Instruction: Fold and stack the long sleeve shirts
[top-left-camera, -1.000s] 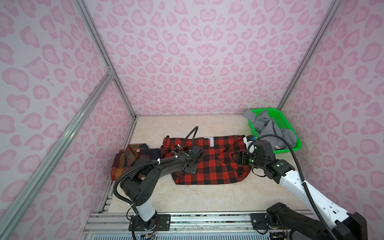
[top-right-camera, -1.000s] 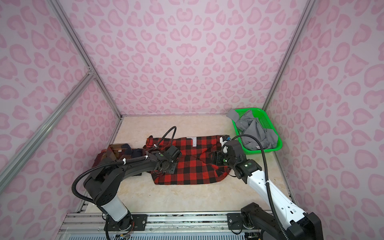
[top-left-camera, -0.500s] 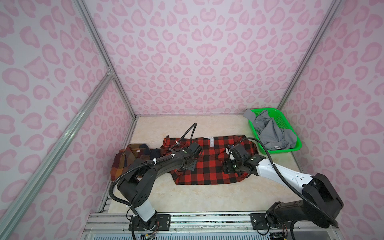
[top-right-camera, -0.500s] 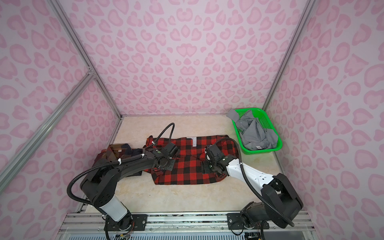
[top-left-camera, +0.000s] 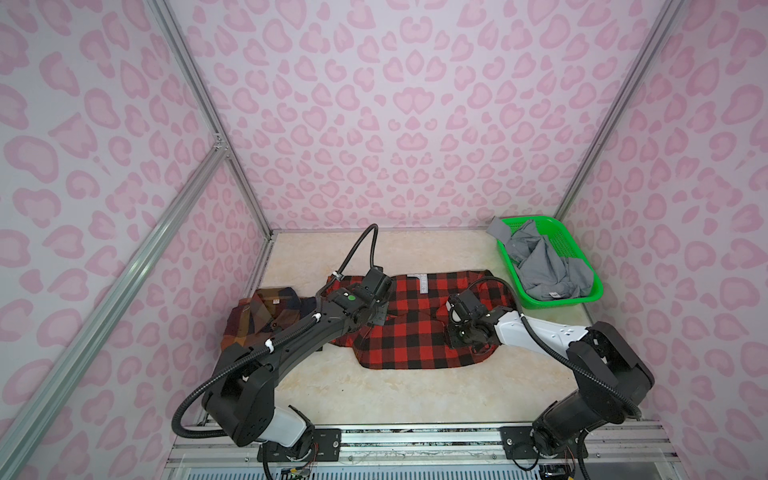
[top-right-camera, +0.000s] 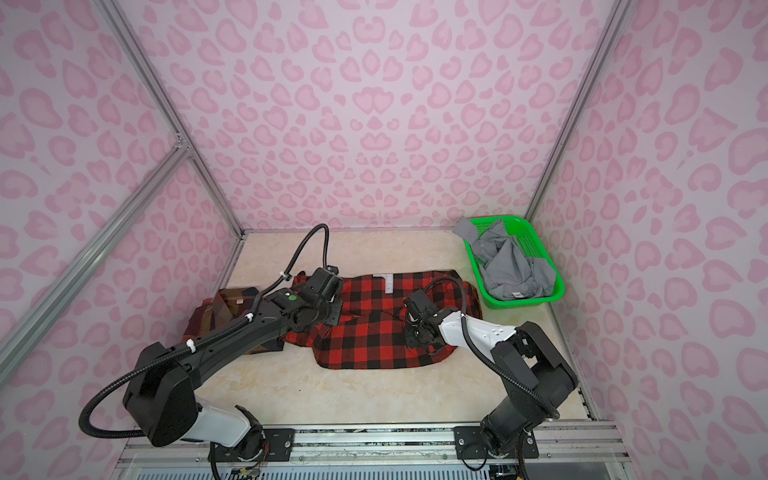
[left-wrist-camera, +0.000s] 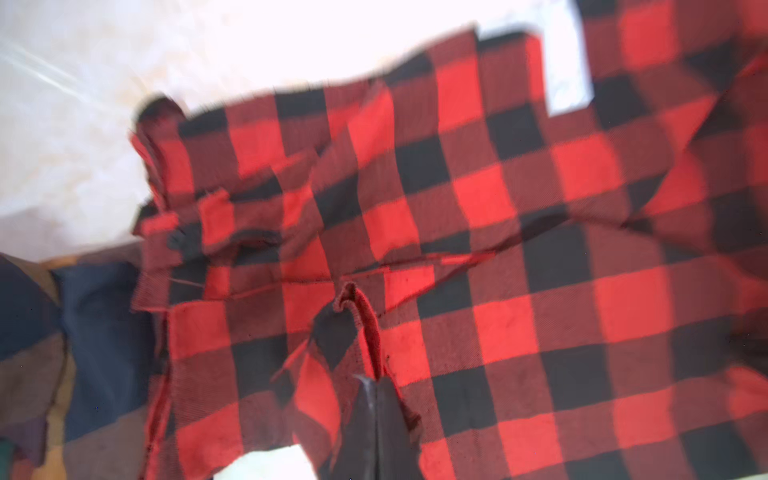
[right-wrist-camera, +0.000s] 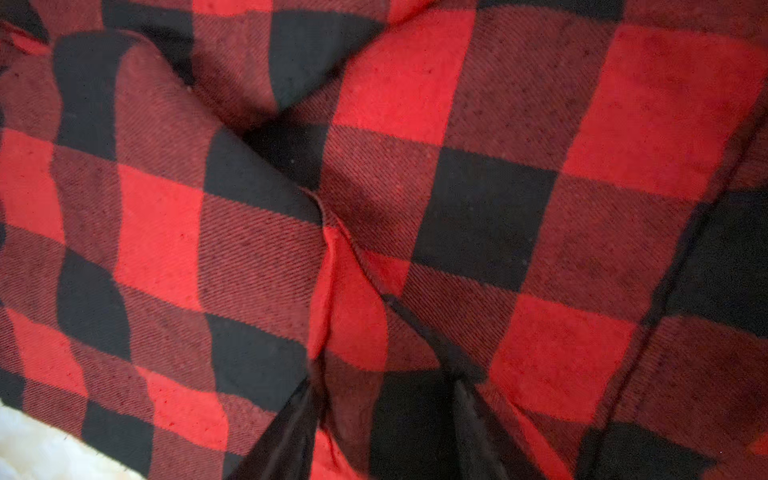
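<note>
Left claw (left-wrist-camera: 376, 384) pinching flannel (top-left-camera: 415, 332) | grey shirt (top-left-camera: 544, 266) in green basket (top-left-camera: 559, 302)

Plaid shirt (top-left-camera: 262, 316) partly hidden behind left arm (top-left-camera: 300, 337); label (top-left-camera: 422, 283) lettering unreadable.

Pink heart-spotted walls (top-left-camera: 395, 104), silver aluminium frame posts (top-left-camera: 219, 143), cream marbled floor (top-left-camera: 395, 395), even light

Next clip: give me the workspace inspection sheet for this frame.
Surface: beige marbled tabletop.
Job's things: red-and-black flannel spread mid-table; plaid shirt folded near the left wall; grey shirt crumpled in green basket.
Clutter: nothing seen.
Grippers: left gripper shut on a flannel fold; right gripper open, fingers astride a flannel ridge.
Cables: black hoses arch over both arms.
Surroundings: pink patterned walls, aluminium frame.
</note>
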